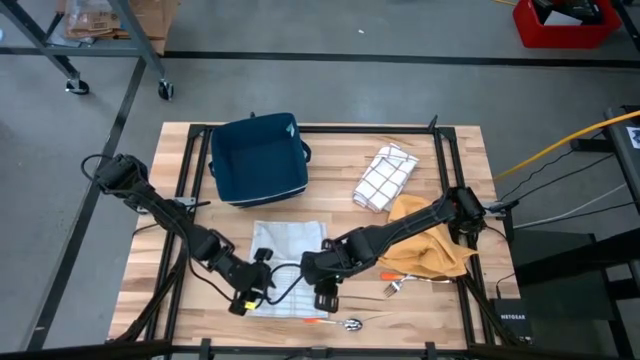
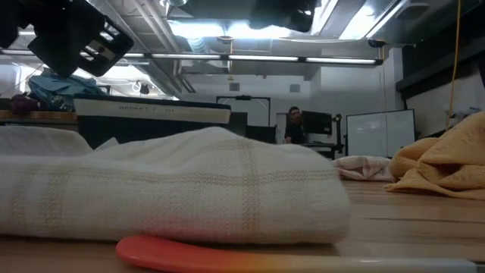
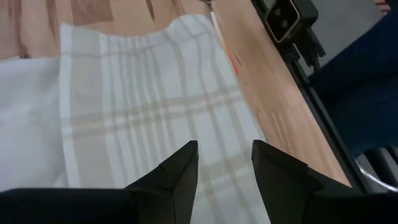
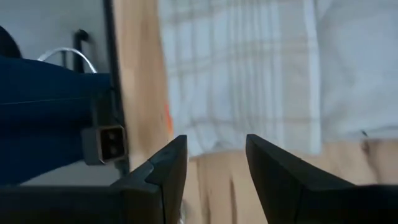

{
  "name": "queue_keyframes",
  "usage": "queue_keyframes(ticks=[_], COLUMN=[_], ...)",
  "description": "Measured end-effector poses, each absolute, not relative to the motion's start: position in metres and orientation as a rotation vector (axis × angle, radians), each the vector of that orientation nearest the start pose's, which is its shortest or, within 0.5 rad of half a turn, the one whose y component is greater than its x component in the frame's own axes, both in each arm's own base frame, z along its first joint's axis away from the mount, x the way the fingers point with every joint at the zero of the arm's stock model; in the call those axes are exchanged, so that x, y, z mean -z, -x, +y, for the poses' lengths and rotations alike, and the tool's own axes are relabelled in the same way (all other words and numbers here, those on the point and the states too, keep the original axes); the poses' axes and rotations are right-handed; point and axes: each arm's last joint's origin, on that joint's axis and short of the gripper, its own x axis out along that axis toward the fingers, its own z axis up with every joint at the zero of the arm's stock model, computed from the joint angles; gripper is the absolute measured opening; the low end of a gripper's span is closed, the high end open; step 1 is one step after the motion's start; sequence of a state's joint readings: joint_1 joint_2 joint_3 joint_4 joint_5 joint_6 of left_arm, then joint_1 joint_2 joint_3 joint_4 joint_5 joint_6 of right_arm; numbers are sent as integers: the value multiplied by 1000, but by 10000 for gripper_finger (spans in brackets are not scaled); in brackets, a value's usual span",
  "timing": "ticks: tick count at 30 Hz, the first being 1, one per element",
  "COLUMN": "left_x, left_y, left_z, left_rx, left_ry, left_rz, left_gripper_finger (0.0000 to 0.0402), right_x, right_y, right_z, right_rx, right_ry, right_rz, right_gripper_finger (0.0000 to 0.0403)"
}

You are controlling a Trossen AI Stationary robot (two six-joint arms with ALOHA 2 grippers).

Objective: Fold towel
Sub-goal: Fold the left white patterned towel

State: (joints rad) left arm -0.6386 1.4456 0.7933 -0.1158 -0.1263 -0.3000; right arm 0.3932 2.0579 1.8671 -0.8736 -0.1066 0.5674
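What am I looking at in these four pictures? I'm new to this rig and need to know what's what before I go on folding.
Two dark robot arms work at a wooden table. One picture looks straight down, one sits at tabletop height, and two ride on the wrists. The left pincer and the right pincer both hover open over the pale striped towel at the table's near edge; neither holds anything. Also on the table: a dark blue bin, a checked cloth, a mustard cloth and some cutlery beside it. A red-orange utensil lies in front of the towel.
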Motion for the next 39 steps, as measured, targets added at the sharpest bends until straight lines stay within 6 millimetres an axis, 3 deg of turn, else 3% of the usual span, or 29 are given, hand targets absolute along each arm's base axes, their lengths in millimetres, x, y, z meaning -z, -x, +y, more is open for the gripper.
queue_keyframes(ticks=[10, 16, 20, 24, 30, 39], left_x=[-196, -194, -193, -189, -174, -155], left_y=[-222, -208, -198, -190, -185, -192], left_z=[-181, -195, -202, -205, -216, -219], left_rx=[425, 469, 478, 482, 501, 408], left_ry=[-21, -22, -47, -90, -132, -171], left_rz=[802, 836, 854, 893, 933, 940], left_gripper_finger=[143, 143, 143, 143, 143, 143], right_x=[-260, -220, -201, -191, -172, -171], right_y=[-413, -412, -408, -407, -408, -410], right_z=[182, 222, 238, 243, 244, 245], right_rx=[-115, -284, -308, -248, -244, -255], right_ry=[-313, -121, 11, 115, 133, 141], right_rz=[1080, 1127, 1145, 1126, 1173, 1162], right_gripper_finger=[167, 167, 167, 167, 167, 167])
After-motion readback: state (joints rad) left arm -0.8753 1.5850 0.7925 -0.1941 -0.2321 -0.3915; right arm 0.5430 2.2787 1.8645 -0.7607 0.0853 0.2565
